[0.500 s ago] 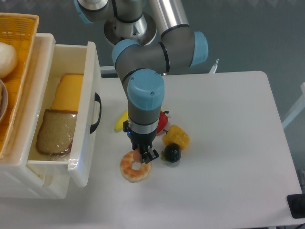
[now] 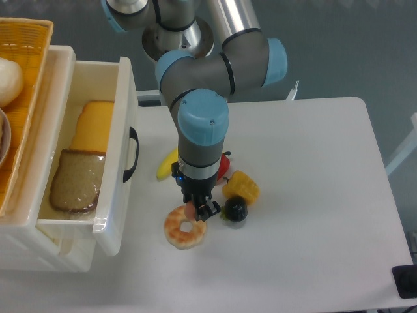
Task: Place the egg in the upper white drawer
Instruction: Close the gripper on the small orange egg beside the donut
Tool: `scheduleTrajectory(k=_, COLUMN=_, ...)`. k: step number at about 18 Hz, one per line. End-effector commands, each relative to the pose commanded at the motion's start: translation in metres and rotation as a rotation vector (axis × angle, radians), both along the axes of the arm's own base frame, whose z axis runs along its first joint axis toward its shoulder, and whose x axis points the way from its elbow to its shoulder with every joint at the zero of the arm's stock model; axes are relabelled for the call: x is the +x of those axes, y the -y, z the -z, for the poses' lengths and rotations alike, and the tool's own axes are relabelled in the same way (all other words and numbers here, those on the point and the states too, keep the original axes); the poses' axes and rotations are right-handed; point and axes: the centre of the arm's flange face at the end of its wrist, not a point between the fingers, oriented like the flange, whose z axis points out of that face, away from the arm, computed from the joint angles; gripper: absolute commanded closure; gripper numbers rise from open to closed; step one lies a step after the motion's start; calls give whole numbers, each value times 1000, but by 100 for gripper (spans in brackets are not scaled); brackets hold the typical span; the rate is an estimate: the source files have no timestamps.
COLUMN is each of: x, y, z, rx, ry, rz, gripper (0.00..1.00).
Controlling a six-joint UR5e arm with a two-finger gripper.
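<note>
Fixed camera, looking down on the tabletop point(image 2: 313, 195): the UR5e arm's gripper point(image 2: 199, 210) hangs well above a cluster of toy food near the middle of the surface. A sliver of salmon-pink shows between the jaws, which I take to be the egg point(image 2: 189, 210), pinched narrow at the upper right edge of the ring-shaped bagel point(image 2: 184, 227). The jaws appear closed on it, though the wrist hides most of the contact, and the egg has left the surface. Around the gripper: a dark round piece point(image 2: 235, 210) just beside it at 3 o'clock, a yellow bell pepper point(image 2: 241, 186) at 2 o'clock, a red pepper point(image 2: 223, 166) mostly hidden behind the wrist, and a yellow banana-like piece point(image 2: 167, 165) at 11 o'clock.

Well off at 9 o'clock stands the upper white drawer point(image 2: 124, 117), pulled open with its black handle facing the arm. Inside lie a slice of bread point(image 2: 77, 181) and cheese slices point(image 2: 93, 125). A wicker basket point(image 2: 26, 45) holding a white ball point(image 2: 9, 79) sits beyond it at the far left.

The pick looks done. The next move calls for a carry toward 9 o'clock over the drawer's front panel, releasing above the bare floor beside the bread
</note>
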Motion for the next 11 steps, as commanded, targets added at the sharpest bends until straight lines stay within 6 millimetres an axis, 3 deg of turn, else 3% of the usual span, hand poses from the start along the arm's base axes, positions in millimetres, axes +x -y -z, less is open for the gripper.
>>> scheduleTrajectory(k=8, x=0, y=-6, z=-17, rx=27, ry=-7, rz=-44, gripper=74)
scheduleTrajectory(k=11, x=4, y=0, z=-44, rx=67, ry=-22, rz=-95, gripper=74)
